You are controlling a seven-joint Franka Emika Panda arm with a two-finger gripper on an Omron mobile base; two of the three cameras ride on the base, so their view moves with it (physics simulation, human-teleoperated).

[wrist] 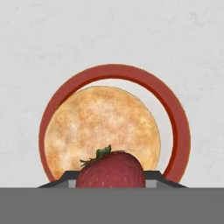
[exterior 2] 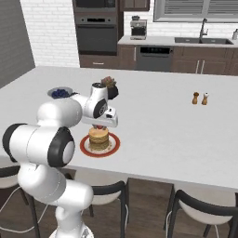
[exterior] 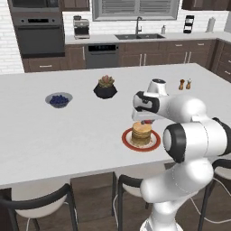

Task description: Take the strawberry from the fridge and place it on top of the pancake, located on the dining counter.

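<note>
strawberry (wrist: 111, 169) gripped, pancake (wrist: 101, 131) below

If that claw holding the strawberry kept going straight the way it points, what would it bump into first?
Most likely the pancake stack. The gripper, shut on the strawberry, points down at it; the berry would touch first, near the stack's edge, though the gap is hard to judge.

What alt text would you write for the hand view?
A deep-red strawberry with a green leafy top sits gripped in the claw, directly above a round golden-brown pancake stack on a red-rimmed plate on the white counter.
</note>
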